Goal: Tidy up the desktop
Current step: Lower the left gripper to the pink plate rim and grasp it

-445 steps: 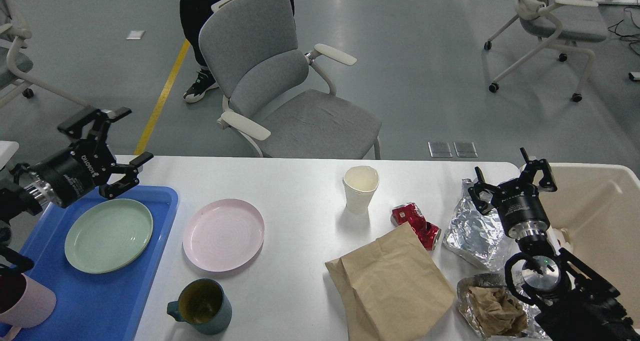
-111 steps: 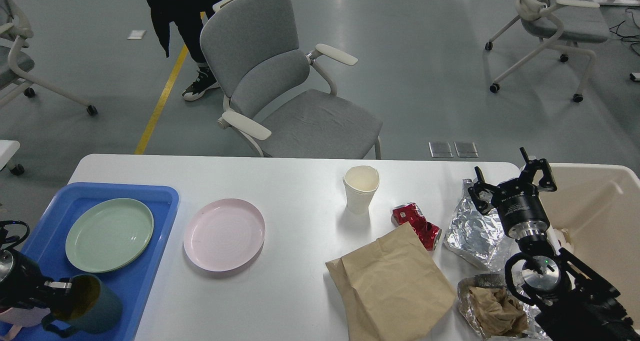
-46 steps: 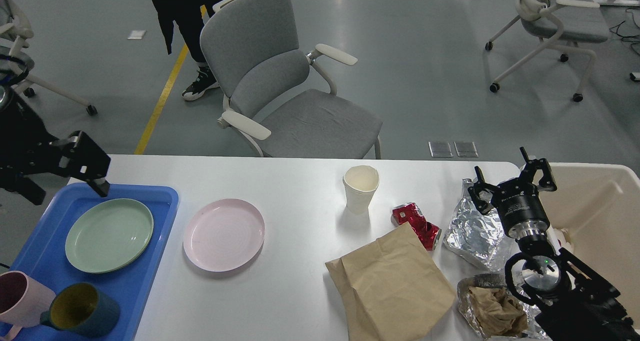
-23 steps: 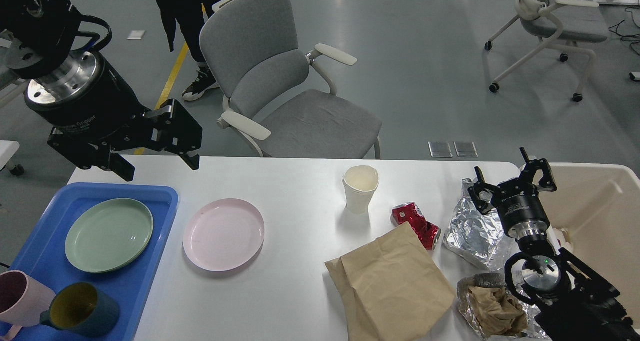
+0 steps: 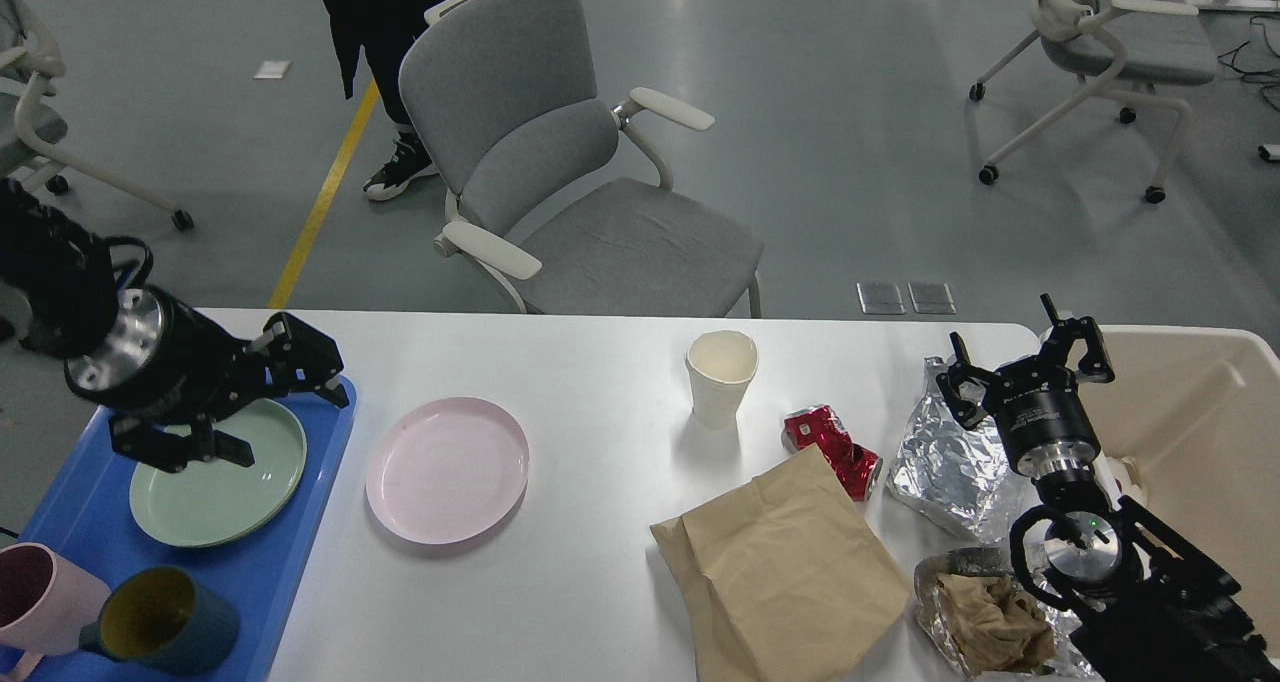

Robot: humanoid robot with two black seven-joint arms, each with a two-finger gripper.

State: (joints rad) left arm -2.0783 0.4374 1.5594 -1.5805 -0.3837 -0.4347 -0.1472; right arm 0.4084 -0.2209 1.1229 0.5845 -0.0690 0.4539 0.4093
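The white desktop [image 5: 585, 387] carries a pink plate [image 5: 447, 468], a white paper cup [image 5: 721, 375], a crushed red can [image 5: 832, 447], a brown paper bag [image 5: 785, 562], a crumpled foil sheet [image 5: 948, 460] and a foil wad with brown paper [image 5: 985, 614]. My left gripper [image 5: 290, 417] is open and empty, high over the blue tray [image 5: 75, 512], just left of the pink plate. My right gripper [image 5: 1025, 364] is open and empty above the foil sheet.
The tray holds a green plate [image 5: 215, 484], a pink mug [image 5: 40, 602] and a dark teal mug [image 5: 165, 622]. A beige bin [image 5: 1195, 427] stands at the table's right end. A grey chair [image 5: 560, 172] and a standing person [image 5: 400, 22] are behind the table.
My left arm set the teal mug in the tray earlier, rose, and has now come down slightly, still high over the tray, open. The right arm has not moved.
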